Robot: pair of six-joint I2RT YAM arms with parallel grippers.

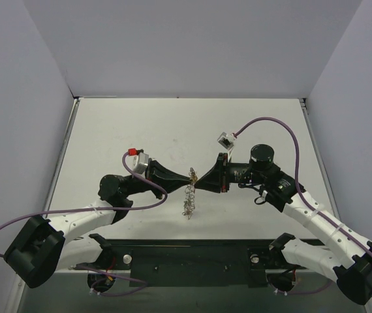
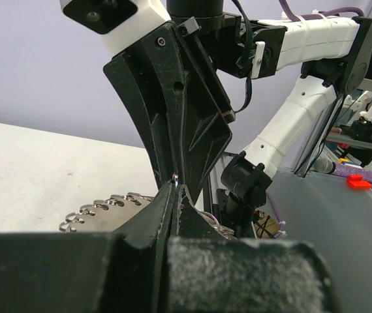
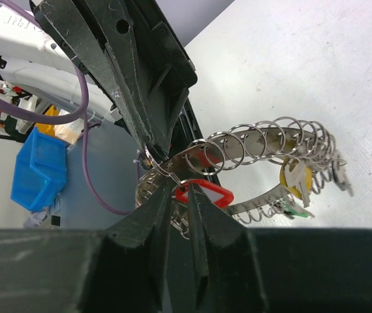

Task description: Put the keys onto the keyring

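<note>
Pilot: Closest to my left wrist lens, the fingers of the left gripper (image 2: pixel 175 190) are pressed together on an end loop of the keyring (image 3: pixel 235 149). From overhead, the rest of it hangs below that pinch, over the middle of the bench (image 1: pixel 140 130), somewhat toward the near edge.

Spotter: And to the right?

Pilot: The right gripper (image 3: pixel 178 187) meets the left one tip to tip. Its fingers are slightly apart, with the red key (image 3: pixel 220 197) just beyond their tips, right at that loop. I can't tell whether it is threaded yet. A yellow key (image 3: pixel 295 179) and a green key (image 3: pixel 297 212) hang on the keyring.

Spotter: What worries you?

Pilot: The tips nearly touch, so a small push from me could knock the loop out of the left pinch and drop the keyring onto the bench. The red key is tiny, and if it twists, its hole will miss the wire. The keyring is also springy, so a tug could flick the hanging keys off.

Spotter: Any labels?

Pilot: Faint raised letters on the white arm link (image 3: pixel 16 39), too blurred to read. Nothing else.
</note>
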